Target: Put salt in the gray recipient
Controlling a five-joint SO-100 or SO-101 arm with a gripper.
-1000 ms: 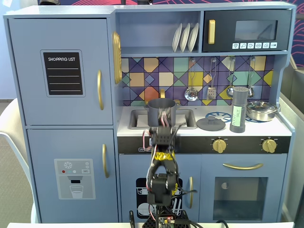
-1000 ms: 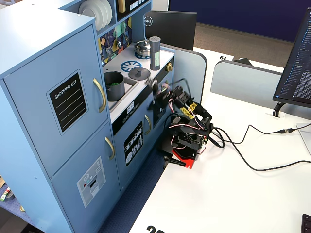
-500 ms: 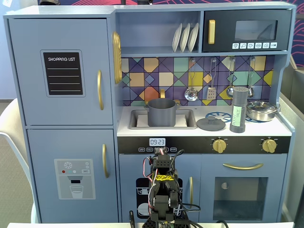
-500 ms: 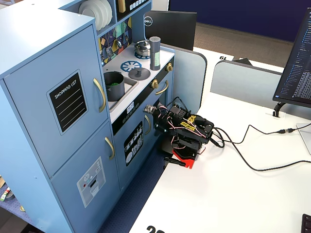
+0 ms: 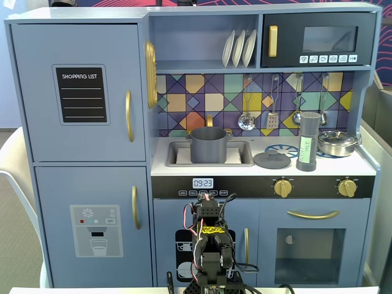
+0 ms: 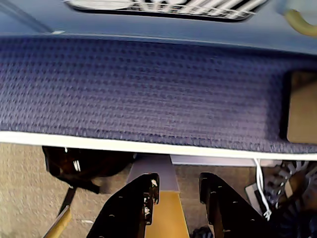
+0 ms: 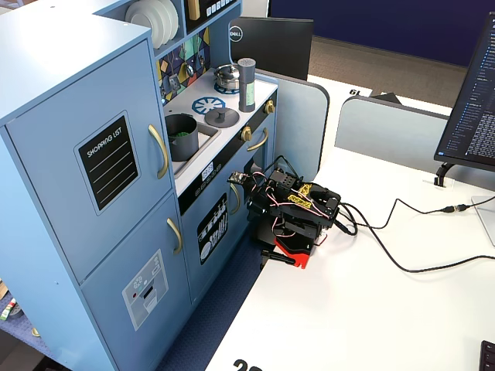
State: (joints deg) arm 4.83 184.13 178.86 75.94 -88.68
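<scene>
The salt (image 5: 306, 142) is a tall dark-gray shaker with a pale green label, upright on the right of the toy kitchen's counter; it also shows in a fixed view from the side (image 7: 247, 83). The gray recipient (image 5: 209, 145) stands in the sink, and something green lies inside the gray recipient (image 7: 181, 137). My arm is folded low in front of the kitchen's lower doors. My gripper (image 6: 178, 179) is open and holds nothing. In the side view the gripper (image 7: 238, 182) sits well below the counter, far from the salt.
A flat gray knobbed lid (image 5: 272, 160) lies between the sink and the salt. A shiny steel pan (image 5: 337, 142) stands at the counter's far right. Cables (image 7: 402, 263) run across the white table. The wrist view looks down on blue carpet (image 6: 148, 84).
A second ago my arm reached up in front of the pot. It has since dropped and folded down before the lower doors. Salt, pot and lid have not moved.
</scene>
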